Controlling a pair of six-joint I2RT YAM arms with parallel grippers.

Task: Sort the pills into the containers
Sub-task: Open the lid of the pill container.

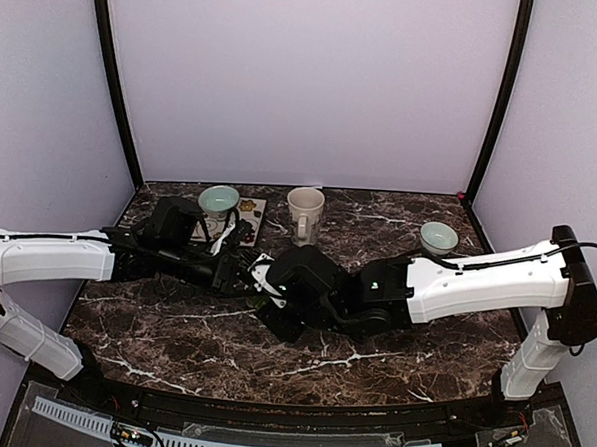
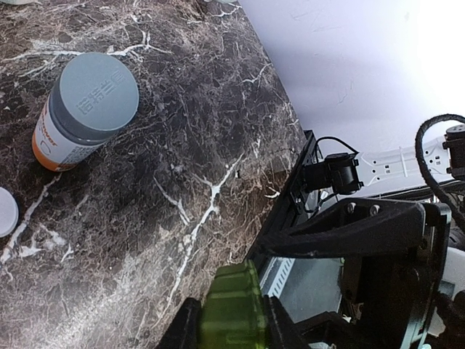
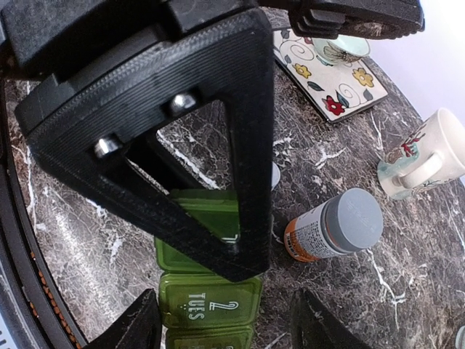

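Observation:
The dark green pill box [image 3: 209, 299] is held up above the marble table, one lid reading "TUES 2". My left gripper [image 2: 231, 323] is shut on one end of the box [image 2: 232, 291], a finger on each side. In the right wrist view its black frame covers the box's upper compartments. My right gripper [image 3: 221, 331] is open just above the box, its fingers [image 3: 127, 327] spread wide to either side. A pill bottle [image 3: 336, 228] with an orange body, white label and grey cap stands right of the box and also shows in the left wrist view [image 2: 87, 109]. No loose pills show. In the top view both grippers [image 1: 267, 285] meet mid-table.
A small white cap [image 2: 3, 211] lies near the bottle. A cream mug [image 1: 304, 214] stands at the back, and a pale green bowl [image 1: 220, 197] sits on a floral tile [image 3: 327, 80]. A second bowl [image 1: 438, 236] is at the back right.

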